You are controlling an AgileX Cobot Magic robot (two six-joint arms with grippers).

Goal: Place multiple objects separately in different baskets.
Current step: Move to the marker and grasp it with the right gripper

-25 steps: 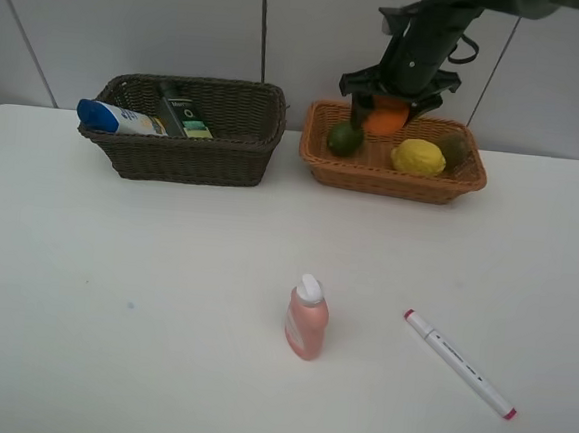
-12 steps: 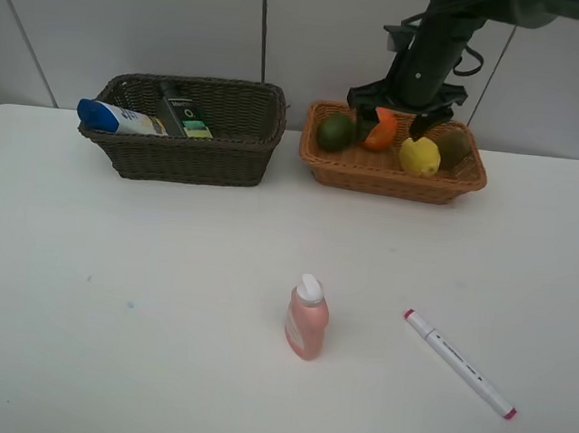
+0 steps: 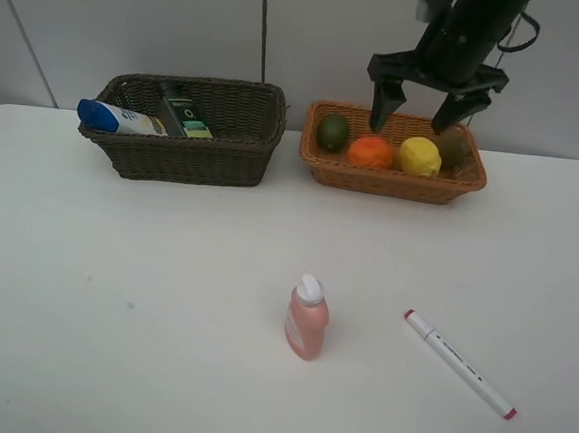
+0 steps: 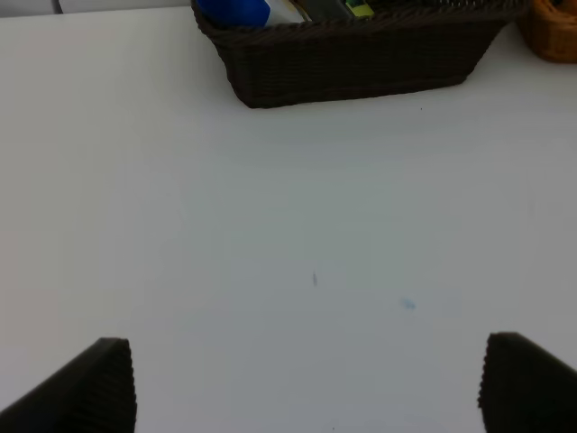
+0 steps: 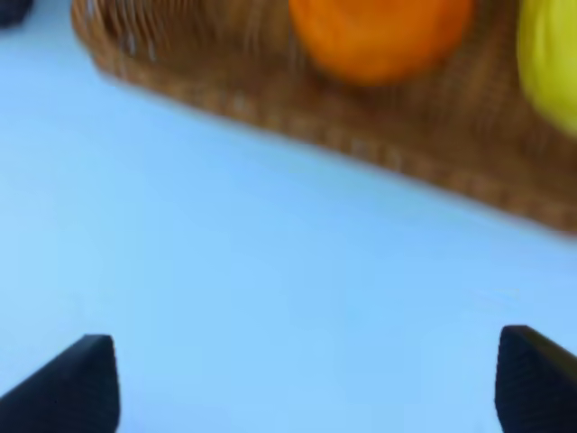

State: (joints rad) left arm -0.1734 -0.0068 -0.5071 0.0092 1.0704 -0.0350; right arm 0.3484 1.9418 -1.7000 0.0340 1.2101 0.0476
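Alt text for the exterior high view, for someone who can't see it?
Right pincer hangs open above the tan basket holding lime, orange, lemon, kiwi. Dark basket holds a blue-capped bottle and pump bottle; pink bottle and marker sit on the table.

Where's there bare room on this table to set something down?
Free: the wide table stretch in front of the dark brown basket, left of the pink bottle. Tighter between pink bottle and marker. Crowded: the tan basket, full of fruit.

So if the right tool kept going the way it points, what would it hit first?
Probably the orange or lemon in the tan basket: the open right tool points down above them. Depth is unclear.
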